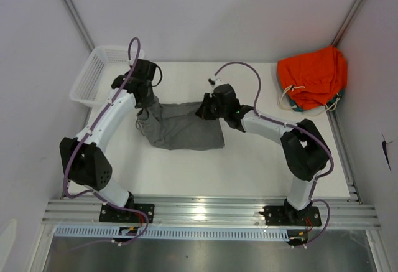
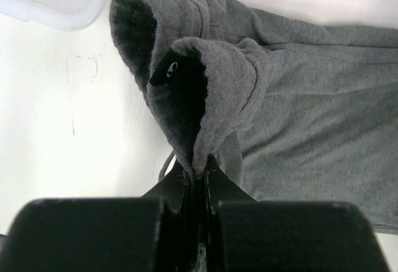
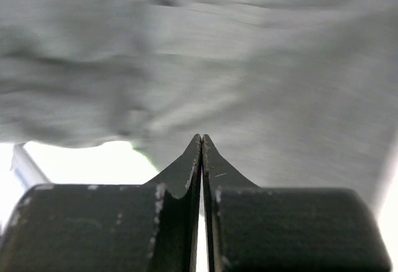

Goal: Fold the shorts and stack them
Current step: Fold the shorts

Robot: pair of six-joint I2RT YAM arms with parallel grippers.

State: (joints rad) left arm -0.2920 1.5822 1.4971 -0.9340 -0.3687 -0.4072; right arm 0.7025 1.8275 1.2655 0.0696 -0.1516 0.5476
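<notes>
Shorts (image 1: 186, 132) in pinch of left claw (image 2: 198, 173), right claw (image 3: 201, 142) empty, both tightly clenched.

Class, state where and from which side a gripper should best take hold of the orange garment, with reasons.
Probably pinch a raised fold on top of the orange garment, coming from above: it lies bunched in a heap with no flat edge showing.

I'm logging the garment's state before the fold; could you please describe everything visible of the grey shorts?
The shorts are plain mid-grey soft jersey, lying rumpled on the middle of the white table. The left gripper pinches a raised fold beside a small dark tag. The right gripper is shut and holds nothing.
</notes>
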